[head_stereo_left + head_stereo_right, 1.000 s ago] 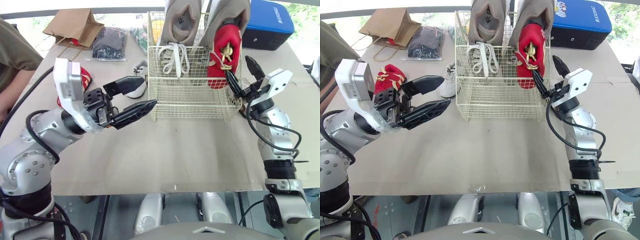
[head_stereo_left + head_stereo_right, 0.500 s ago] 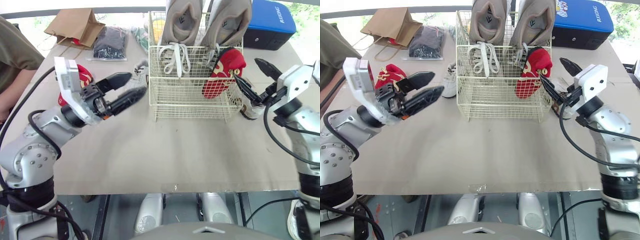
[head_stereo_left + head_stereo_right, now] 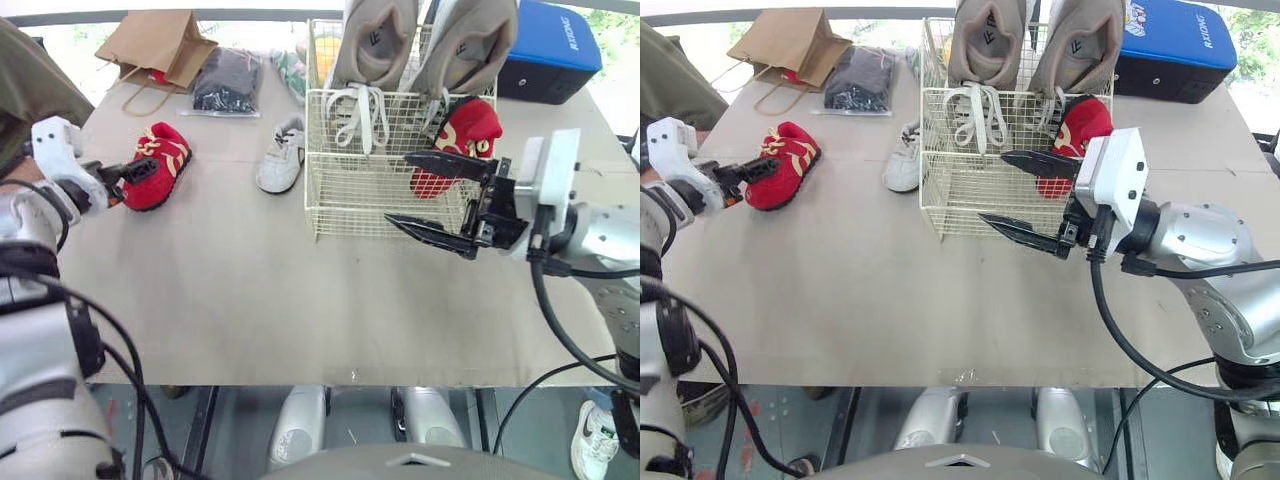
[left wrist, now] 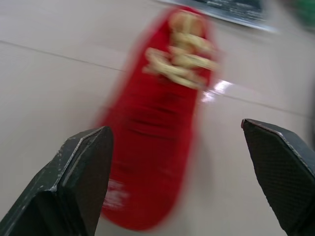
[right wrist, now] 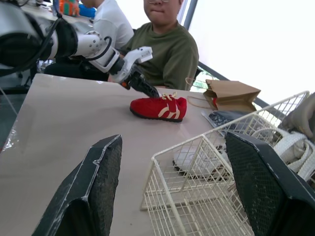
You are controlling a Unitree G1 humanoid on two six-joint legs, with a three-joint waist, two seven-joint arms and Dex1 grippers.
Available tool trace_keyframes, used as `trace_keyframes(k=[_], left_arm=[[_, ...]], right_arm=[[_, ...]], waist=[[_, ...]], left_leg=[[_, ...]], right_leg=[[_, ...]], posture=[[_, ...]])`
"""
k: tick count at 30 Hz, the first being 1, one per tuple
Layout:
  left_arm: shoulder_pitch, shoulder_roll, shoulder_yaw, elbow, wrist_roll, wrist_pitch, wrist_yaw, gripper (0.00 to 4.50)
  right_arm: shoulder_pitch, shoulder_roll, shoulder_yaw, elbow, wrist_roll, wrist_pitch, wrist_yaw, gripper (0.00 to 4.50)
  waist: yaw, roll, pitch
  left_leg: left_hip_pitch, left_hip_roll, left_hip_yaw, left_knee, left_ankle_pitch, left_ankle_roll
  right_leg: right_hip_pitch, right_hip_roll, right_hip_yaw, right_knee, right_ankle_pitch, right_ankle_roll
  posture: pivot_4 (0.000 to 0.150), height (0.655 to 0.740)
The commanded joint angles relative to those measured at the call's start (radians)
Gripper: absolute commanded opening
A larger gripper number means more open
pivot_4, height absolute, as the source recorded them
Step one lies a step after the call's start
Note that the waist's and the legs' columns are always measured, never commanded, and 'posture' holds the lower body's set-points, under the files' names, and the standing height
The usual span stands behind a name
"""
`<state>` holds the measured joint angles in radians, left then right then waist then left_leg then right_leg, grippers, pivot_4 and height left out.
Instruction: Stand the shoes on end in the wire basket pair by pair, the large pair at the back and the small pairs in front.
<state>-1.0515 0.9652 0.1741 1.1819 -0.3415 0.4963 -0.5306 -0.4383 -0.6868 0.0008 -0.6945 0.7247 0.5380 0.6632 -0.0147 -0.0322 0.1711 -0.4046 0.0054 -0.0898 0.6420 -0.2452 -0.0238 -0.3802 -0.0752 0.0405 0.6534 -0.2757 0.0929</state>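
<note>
Left gripper (image 4: 174, 130): spread wide, just short of the red shoe's (image 3: 158, 165) toe.
Red shoe: flat on the surface (image 3: 250, 300), long axis in line with my reach, well left of the wire basket (image 3: 390, 195).
Nearer arm: my left.

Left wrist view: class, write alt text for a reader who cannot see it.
A red shoe with tan laces lies flat on the beige table, straight ahead of the open left gripper.
</note>
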Motion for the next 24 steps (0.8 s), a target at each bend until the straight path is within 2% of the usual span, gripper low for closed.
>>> trace_keyframes(k=[1, 5, 6, 8, 12, 13, 14, 17, 21, 24], left_arm=[[-0.084, 0.001, -0.045, 0.122, 0.149, -0.127, 0.112, 4.50], [-0.104, -0.039, -0.065, 0.171, 0.237, -0.122, 0.085, 4.50], [-0.102, -0.051, -0.060, 0.177, 0.248, -0.112, 0.068, 4.25], [-0.099, -0.070, -0.033, 0.185, 0.248, -0.090, 0.049, 3.61], [-0.096, -0.082, 0.060, 0.189, 0.203, -0.009, 0.019, 1.73], [-0.094, -0.078, 0.080, 0.189, 0.193, 0.015, -0.003, 1.62], [-0.091, -0.073, 0.103, 0.188, 0.183, 0.031, -0.014, 0.93], [-0.092, -0.059, 0.158, 0.183, 0.155, 0.080, -0.060, 0.07], [-0.111, -0.014, 0.203, 0.167, 0.125, 0.193, -0.184, 0.07], [-0.139, 0.020, 0.126, 0.122, 0.159, 0.335, -0.380, 0.07]], right_arm=[[0.024, 0.011, -0.026, -0.099, 0.010, 0.031, -0.079, 3.16], [0.055, 0.014, -0.053, -0.162, 0.030, 0.071, -0.152, 3.16], [0.062, 0.011, -0.060, -0.176, 0.032, 0.080, -0.169, 3.20], [0.077, 0.005, -0.075, -0.203, 0.040, 0.099, -0.200, 3.22], [0.094, -0.004, -0.105, -0.244, 0.074, 0.135, -0.253, 3.22], [0.099, -0.006, -0.111, -0.251, 0.079, 0.141, -0.262, 3.22], [0.104, -0.011, -0.116, -0.256, 0.082, 0.146, -0.268, 3.22], [0.110, -0.017, -0.122, -0.259, 0.090, 0.151, -0.276, 3.22], [0.104, -0.015, -0.120, -0.236, 0.099, 0.139, -0.259, 3.22], [0.096, -0.016, -0.108, -0.202, 0.091, 0.117, -0.217, 3.22]], waist=[[-0.002, 0.000, 0.000], [-0.004, 0.000, 0.000], [-0.004, 0.000, 0.000], [-0.003, -0.001, -0.001], [-0.003, -0.001, -0.001], [0.000, -0.001, -0.001], [0.001, -0.001, -0.001], [0.006, -0.001, -0.001], [0.004, -0.002, -0.001], [-0.002, -0.003, 0.000]], left_leg=[[0.000, 0.000, 0.000, 0.000, 0.000, 0.000], [0.000, 0.000, 0.000, 0.000, 0.000, 0.001], [0.000, 0.000, 0.000, 0.000, 0.000, 0.001], [0.000, 0.000, 0.000, 0.001, 0.000, 0.001], [0.001, 0.000, 0.001, 0.002, -0.001, 0.001], [0.001, 0.000, 0.001, 0.002, -0.001, 0.001], [0.002, 0.000, 0.001, 0.001, -0.001, 0.001], [0.002, -0.001, 0.000, 0.002, -0.001, 0.001], [0.002, -0.002, 0.000, 0.003, -0.001, 0.001], [0.001, -0.002, 0.000, 0.003, -0.001, 0.001]], right_leg=[[0.000, 0.000, 0.000, 0.000, 0.000, 0.000], [-0.001, 0.000, 0.000, 0.003, 0.000, 0.000], [-0.001, 0.000, 0.000, 0.003, 0.000, 0.000], [-0.001, 0.000, 0.000, 0.004, 0.000, 0.000], [0.000, -0.001, 0.000, 0.005, 0.000, 0.000], [0.000, -0.001, 0.000, 0.005, 0.000, 0.000], [0.000, -0.001, 0.000, 0.006, 0.000, 0.000], [0.001, -0.002, -0.001, 0.006, 0.000, 0.000], [0.002, -0.003, -0.002, 0.006, 0.000, 0.000], [0.002, -0.003, -0.002, 0.006, 0.000, 0.000]], posture=[[0.150, 0.7400], [0.150, 0.7400], [0.150, 0.7400], [0.150, 0.7400], [0.150, 0.7400], [0.150, 0.7400], [0.150, 0.7400], [0.150, 0.7400], [0.150, 0.7400], [0.150, 0.7400]])
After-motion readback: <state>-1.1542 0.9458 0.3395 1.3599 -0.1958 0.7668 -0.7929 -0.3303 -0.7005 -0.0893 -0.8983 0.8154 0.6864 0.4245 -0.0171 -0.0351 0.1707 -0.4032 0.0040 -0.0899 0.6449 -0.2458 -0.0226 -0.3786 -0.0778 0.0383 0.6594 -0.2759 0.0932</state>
